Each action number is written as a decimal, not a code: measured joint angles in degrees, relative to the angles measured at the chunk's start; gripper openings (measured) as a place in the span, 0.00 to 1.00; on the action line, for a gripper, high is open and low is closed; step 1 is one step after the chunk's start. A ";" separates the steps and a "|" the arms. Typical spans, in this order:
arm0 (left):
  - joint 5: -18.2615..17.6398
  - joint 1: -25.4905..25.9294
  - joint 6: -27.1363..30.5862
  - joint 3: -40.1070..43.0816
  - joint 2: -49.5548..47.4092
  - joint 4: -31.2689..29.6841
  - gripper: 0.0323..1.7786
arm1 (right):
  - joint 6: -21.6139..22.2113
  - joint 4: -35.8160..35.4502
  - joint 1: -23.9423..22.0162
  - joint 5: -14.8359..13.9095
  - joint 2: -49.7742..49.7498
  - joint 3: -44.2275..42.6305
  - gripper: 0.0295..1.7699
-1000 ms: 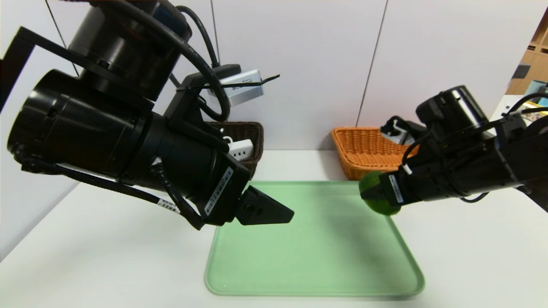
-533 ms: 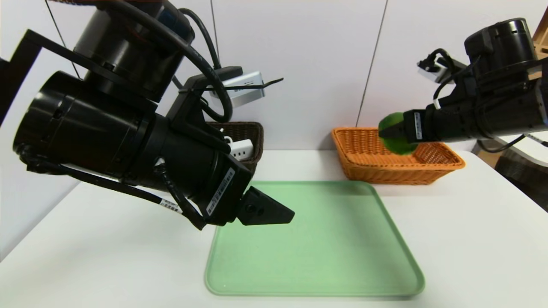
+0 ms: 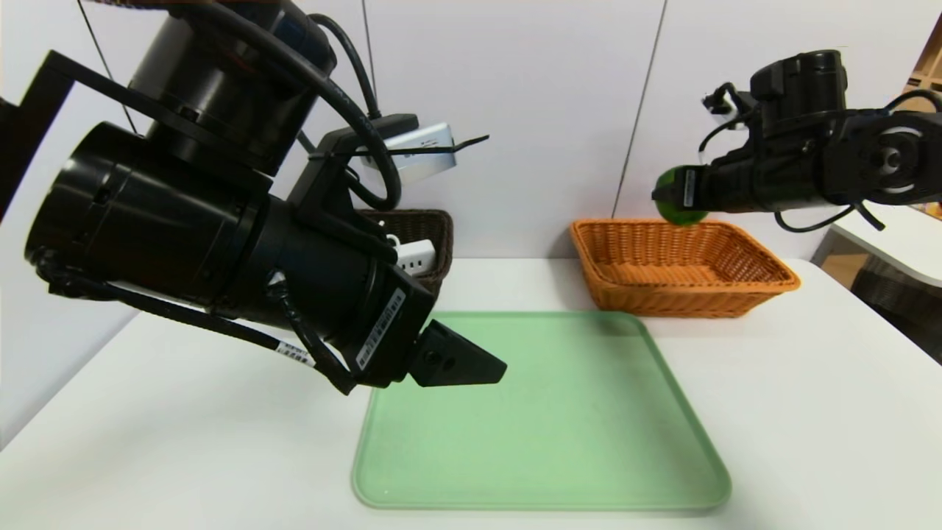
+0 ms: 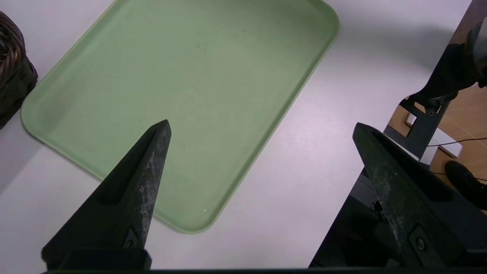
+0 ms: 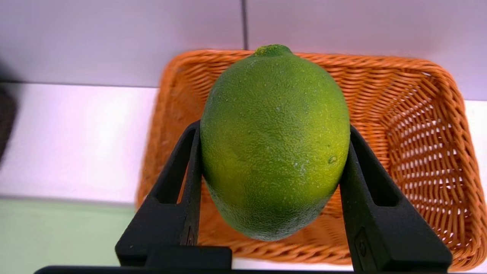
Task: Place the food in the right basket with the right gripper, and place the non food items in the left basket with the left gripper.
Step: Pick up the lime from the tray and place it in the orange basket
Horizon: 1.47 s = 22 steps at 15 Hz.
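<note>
**Lime held above the orange basket**

The right gripper (image 5: pixel 272 152) is clamped on a green lime (image 5: pixel 274 142), one black finger pressed against each side of the fruit. In the head view the lime (image 3: pixel 677 206) hangs in the air above the far rim of the orange wicker basket (image 3: pixel 681 269), clear of the weave and not touching it. The right wrist view shows the fruit's stem end pointing away from the gripper, with the basket's woven floor (image 5: pixel 418 152) spread beneath and behind it.

The left gripper (image 4: pixel 262 140) hovers above the near left part of the green tray (image 3: pixel 541 412), its two fingers spread wide apart with nothing between them. The left wrist view looks down between those fingers (image 4: pixel 140 182) onto the tray's bare surface (image 4: pixel 182 76) and the white table (image 3: pixel 809 412) beside it.

The orange basket stands on the table just beyond the tray's far right corner. A dark brown wicker basket (image 3: pixel 430 235) stands beyond the tray's far left corner, largely hidden behind the left arm; a white power strip (image 3: pixel 413 256) shows inside it. A pale wall rises behind both baskets.
</note>
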 joint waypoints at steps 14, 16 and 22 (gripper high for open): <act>0.20 0.16 -0.11 0.07 1.07 0.00 0.95 | -0.20 -0.61 -3.94 -0.33 11.87 -3.36 0.75; 0.17 0.16 -0.11 0.00 1.10 0.00 0.95 | -0.13 -0.30 -3.96 -0.22 11.93 -3.67 0.79; 0.41 0.49 -0.29 -0.06 0.83 -0.04 0.95 | -0.18 4.55 -3.47 0.30 8.27 -3.91 0.89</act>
